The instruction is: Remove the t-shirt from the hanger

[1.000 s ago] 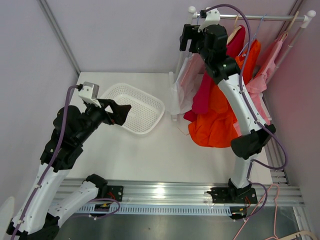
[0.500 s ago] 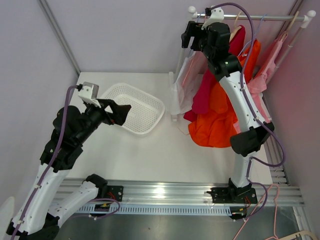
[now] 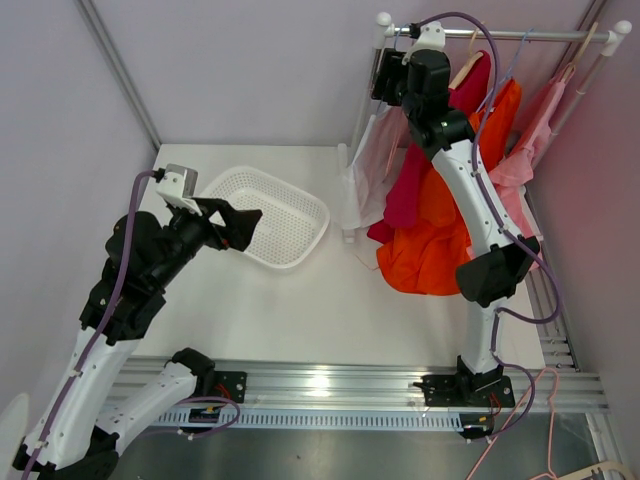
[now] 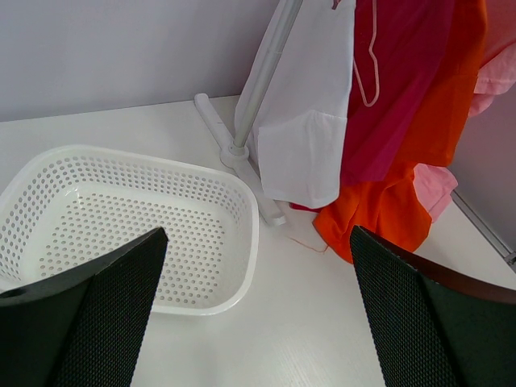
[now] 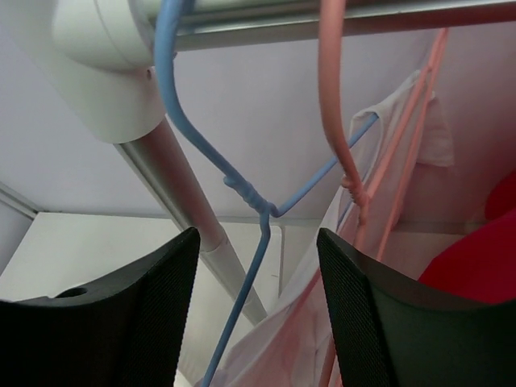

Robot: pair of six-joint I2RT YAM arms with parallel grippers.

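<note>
— T-shirt (image 3: 365, 165) first: where is it?

— It's the pale, nearly white one. It hangs from the rail (image 3: 540, 35) at the upper right of the overhead frame, just beside the rack post (image 5: 181, 201). A red shirt (image 3: 408, 192) and an orange shirt (image 3: 437, 250) hang to its right. In my right wrist view it hangs in the lower middle, under a pink hanger (image 5: 332, 121). A blue hanger (image 5: 173, 97) hooks the rail just left of the pink one.

— And your hands?

— My right gripper (image 5: 258, 314) is up at the rail with its jaws apart and nothing clamped. The blue hanger's twisted neck shows in the gap, above the fingertips. My left gripper (image 4: 258, 322) is spread wide and holds nothing. It hovers by the rim of the white basket (image 4: 129, 226), left of centre in the overhead frame.

— So how do I do this step well?

— I judge the step to be getting hold of the hanger. First I need to know which wire carries the cloth. The blue wires run along the shirt's shoulder, so I think it's the blue one, but I can't tell for certain. As the jaws stand, they frame the blue neck. I'd stay where I am and keep centred on the blue neck just under the rail. Then I'd clamp on bare wire, with no fabric pinched. I'd lift the hook up off the rail rather than drag it sideways, because the neighbouring hangers sit close and could snag. My left hand can take the hem afterwards.
</note>
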